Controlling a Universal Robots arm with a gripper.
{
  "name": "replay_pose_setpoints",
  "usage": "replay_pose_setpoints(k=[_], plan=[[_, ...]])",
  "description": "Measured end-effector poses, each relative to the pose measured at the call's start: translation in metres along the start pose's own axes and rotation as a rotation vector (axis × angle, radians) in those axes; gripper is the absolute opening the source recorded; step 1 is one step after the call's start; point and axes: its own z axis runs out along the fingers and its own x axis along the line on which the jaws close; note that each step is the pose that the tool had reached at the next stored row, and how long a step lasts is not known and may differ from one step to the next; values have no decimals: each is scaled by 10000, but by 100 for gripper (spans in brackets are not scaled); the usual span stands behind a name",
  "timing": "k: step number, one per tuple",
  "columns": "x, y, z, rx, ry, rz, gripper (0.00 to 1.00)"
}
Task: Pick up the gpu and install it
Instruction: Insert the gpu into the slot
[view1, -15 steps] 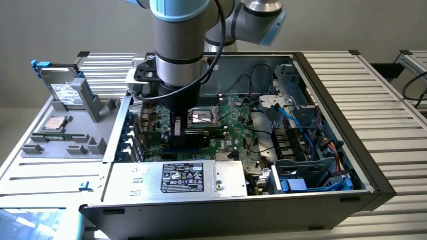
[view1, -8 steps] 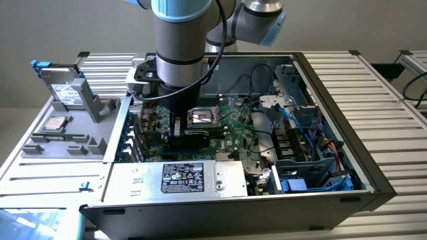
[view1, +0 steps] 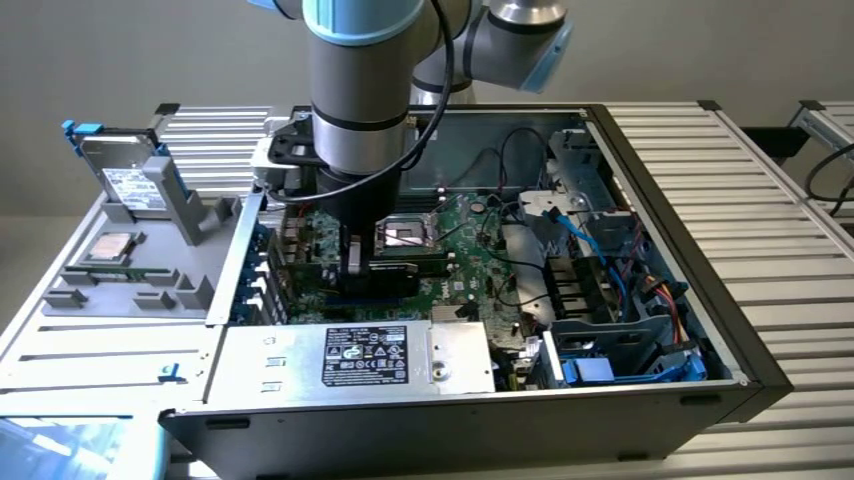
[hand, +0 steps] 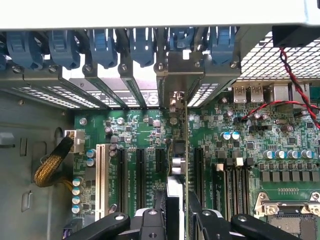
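Jaws clamp the gpu (hand: 184, 150) upright between them.

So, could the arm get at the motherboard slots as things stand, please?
Probably yes: the pincer holds the gpu upright over the slots, and nothing crosses that row; the braided cable sits off to one side.

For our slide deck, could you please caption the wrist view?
Pincer grips the gpu edge-on over the motherboard slots, bracket at the case wall.
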Motion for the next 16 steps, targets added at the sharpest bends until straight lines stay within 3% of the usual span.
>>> replay_pose_setpoints(k=[16], plan=[[4, -5, 39, -2, -32, -13, 28]])
